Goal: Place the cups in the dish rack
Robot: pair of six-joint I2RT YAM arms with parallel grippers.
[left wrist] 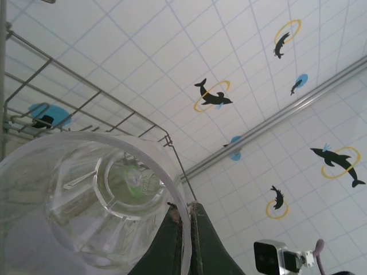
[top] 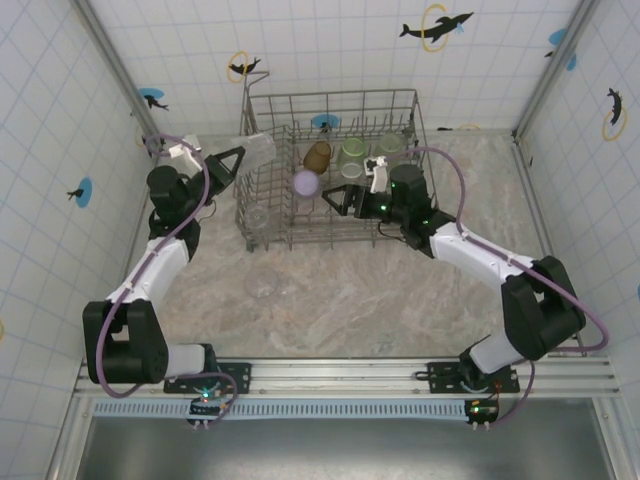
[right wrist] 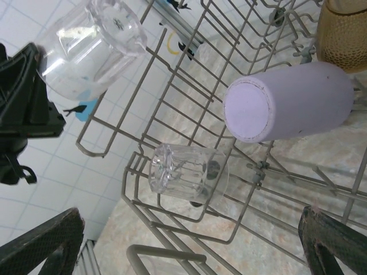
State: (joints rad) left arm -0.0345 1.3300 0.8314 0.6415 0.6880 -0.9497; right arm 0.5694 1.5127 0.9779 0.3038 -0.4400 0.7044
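Clear plastic tumbler (top: 257, 150) is being clamped by the left gripper (top: 238, 160) at the grey wire dish rack (top: 330, 96); right gripper (top: 338, 200) is being held wide open.

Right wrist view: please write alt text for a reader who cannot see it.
A lilac cup sits in the dish rack, base toward the camera, a clear cup below it in frame. The shut left pincer holds another clear cup by the rack's edge; the right pincer is open.
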